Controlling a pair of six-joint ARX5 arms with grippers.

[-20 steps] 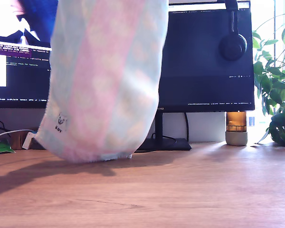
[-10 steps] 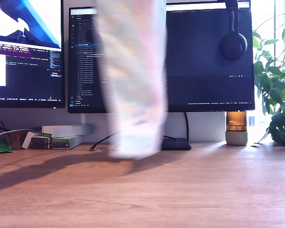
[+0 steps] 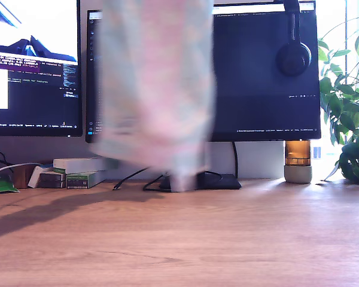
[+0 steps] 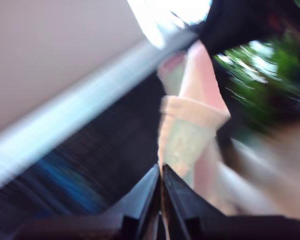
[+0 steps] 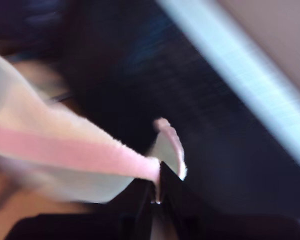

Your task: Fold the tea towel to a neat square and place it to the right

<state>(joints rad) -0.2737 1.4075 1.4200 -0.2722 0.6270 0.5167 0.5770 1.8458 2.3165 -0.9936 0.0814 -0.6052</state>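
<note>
The tea towel (image 3: 155, 89), pale with mint and pink stripes, hangs in the air in front of the monitors in the exterior view. It is motion-blurred, and its lowest tip comes down to about the desk's far edge. Both arms are above that frame. In the first wrist view my first gripper (image 4: 161, 175) is shut on a pink-edged part of the tea towel (image 4: 190, 125). My second gripper (image 5: 157, 182) pinches the pink edge band of the tea towel (image 5: 65, 150), which trails away from its jaws. Both wrist views are blurred.
Two monitors (image 3: 263, 72) stand at the back of the wooden desk (image 3: 197, 239), with headphones (image 3: 293, 54) hung on one. Small boxes (image 3: 78, 170) lie at the exterior view's left. An amber glass jar or lamp and a leafy plant (image 3: 350, 101) stand at its right.
The hanging towel swung toward the exterior view's right and bunched narrow, then spread wider again. Its lower end rose from the near desk and now dangles further back.
</note>
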